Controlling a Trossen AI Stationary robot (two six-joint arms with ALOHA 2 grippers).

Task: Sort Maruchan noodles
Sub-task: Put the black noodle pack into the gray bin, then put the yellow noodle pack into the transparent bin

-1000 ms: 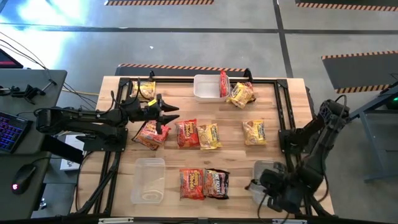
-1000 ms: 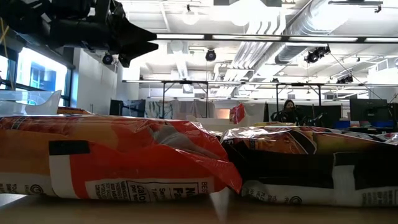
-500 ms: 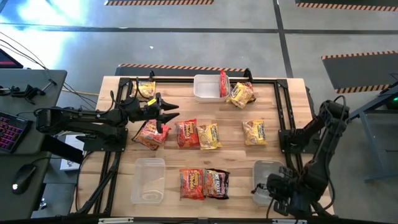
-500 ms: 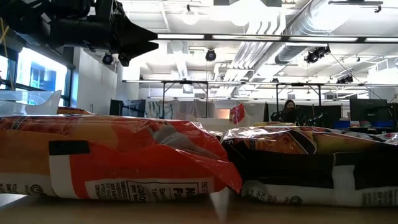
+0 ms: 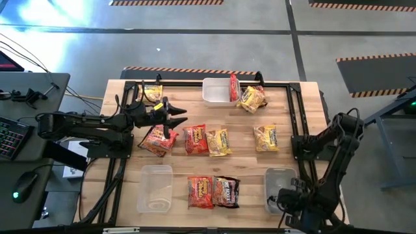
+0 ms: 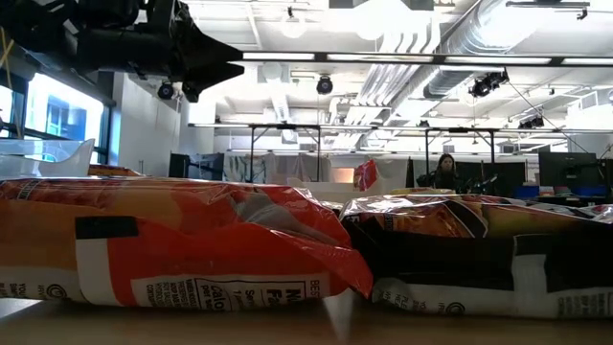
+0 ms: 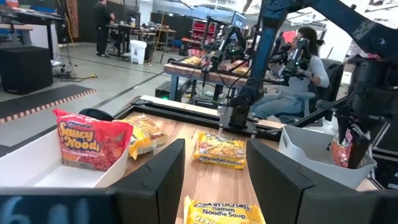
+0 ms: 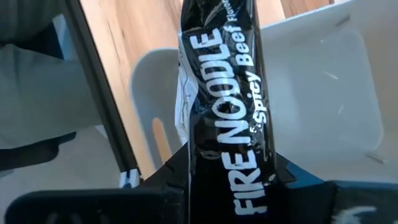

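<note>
Fingers of the right gripper [image 8: 227,186] clamp a black Fire Noodle packet [image 8: 227,106] over a clear tub [image 8: 323,93], visible from both wrists; left gripper [image 5: 175,119] hovers open-fingered above the worktop [image 5: 247,127].

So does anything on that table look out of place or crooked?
Mostly the yellow packet at the far edge: it lies tilted and crumpled outside the white tub, beside the red packet standing on edge in it. Most others lie flat.

high: straight down over the whole bench [image 5: 305,123]
low: bench-level, close behind two packets [image 6: 172,244]
wrists: forward along each arm
</note>
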